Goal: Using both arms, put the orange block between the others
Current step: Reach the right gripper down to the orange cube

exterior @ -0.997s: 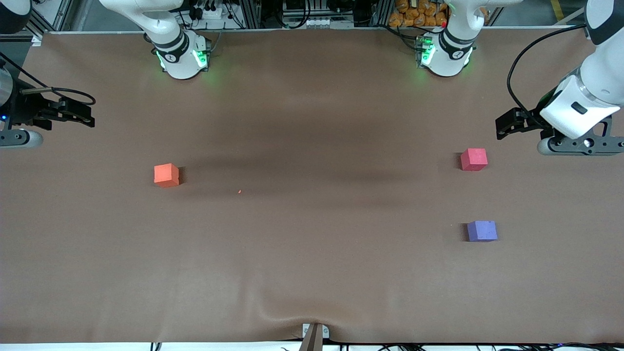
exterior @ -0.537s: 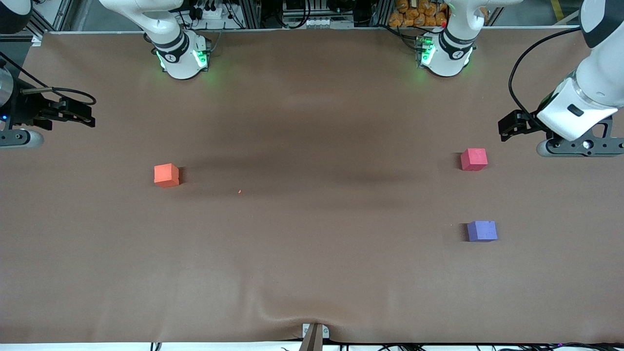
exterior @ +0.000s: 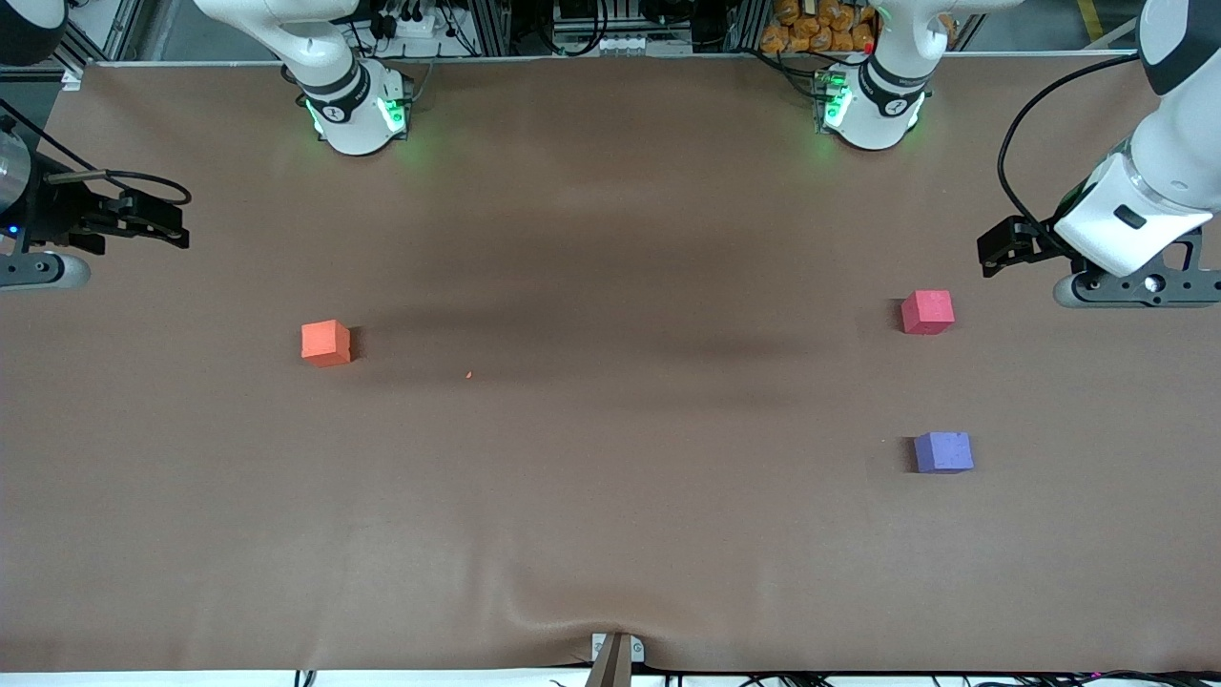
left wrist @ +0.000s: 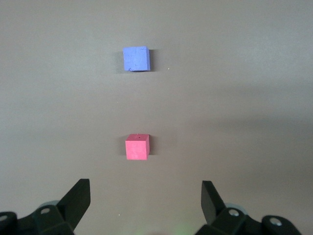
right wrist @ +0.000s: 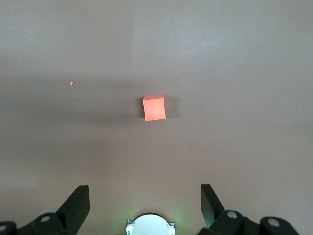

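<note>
- The right arm reaches out from its base to the edge of the table at its own end, where the right gripper hangs in the air with its two fingers spread wide and nothing between them.
- Its wrist camera looks down on the brown table, with the orange block well ahead of the fingertips and clear of them.
- The left arm bends down at its own end of the table; the left gripper hangs above the cloth near the pinkish-red cube, fingers parted wide and empty.
- In the left wrist view the pinkish-red cube sits just ahead of the gap between the fingers, and the purple-blue cube lies farther along the same line.
- The orange block rests flat on the table toward the right arm's end, well apart from the other two cubes. It is a cube, so it has no long axis; its sides sit roughly square to the table edges, turned only slightly.
- The pinkish-red cube and the purple-blue cube stand toward the left arm's end, the purple-blue one nearer to the front camera, with a bare gap of cloth between them.
- A tiny orange speck lies on the cloth near the orange block, toward the middle of the table.
</note>
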`<control>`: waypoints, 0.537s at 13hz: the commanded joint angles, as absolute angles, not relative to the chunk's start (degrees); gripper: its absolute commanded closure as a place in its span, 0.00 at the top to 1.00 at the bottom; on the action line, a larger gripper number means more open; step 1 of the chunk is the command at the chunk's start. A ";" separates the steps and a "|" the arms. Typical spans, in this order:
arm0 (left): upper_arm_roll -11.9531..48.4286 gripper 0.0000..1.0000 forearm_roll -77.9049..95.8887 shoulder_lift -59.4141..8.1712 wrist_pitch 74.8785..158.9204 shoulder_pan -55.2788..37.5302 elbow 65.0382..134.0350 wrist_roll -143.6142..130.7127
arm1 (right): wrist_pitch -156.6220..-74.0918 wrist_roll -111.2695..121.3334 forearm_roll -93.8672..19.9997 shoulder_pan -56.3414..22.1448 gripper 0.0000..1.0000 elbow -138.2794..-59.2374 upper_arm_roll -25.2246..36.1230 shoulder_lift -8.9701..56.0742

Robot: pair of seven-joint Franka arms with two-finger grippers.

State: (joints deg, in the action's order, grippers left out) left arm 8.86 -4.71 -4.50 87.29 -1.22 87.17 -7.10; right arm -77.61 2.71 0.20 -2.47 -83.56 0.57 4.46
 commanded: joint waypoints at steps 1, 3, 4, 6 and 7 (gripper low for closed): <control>9.23 1.00 -5.36 -4.48 86.75 -0.79 86.75 -6.33 | -77.25 2.20 0.26 -2.73 1.00 -82.70 0.79 6.15; 9.23 1.00 -5.10 -4.48 86.75 -0.88 86.84 -6.33 | -77.34 2.02 0.35 -2.90 1.00 -82.71 0.79 7.64; 9.23 1.00 -4.84 -4.48 86.75 -0.88 86.84 -6.33 | -77.43 2.02 0.35 -2.90 1.00 -82.71 0.79 8.69; 9.14 1.00 -4.75 -4.31 86.75 -0.70 86.84 -5.89 | -77.43 2.02 0.44 -2.90 1.00 -82.71 0.79 12.90; 9.14 1.00 -4.83 -4.31 86.75 -0.79 86.66 -5.89 | -77.43 2.02 0.53 -2.99 1.00 -82.71 0.79 14.49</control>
State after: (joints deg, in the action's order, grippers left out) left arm 8.86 -4.71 -4.57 87.29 -1.22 87.16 -7.09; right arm -77.78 2.71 0.24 -2.59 -83.79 0.61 10.88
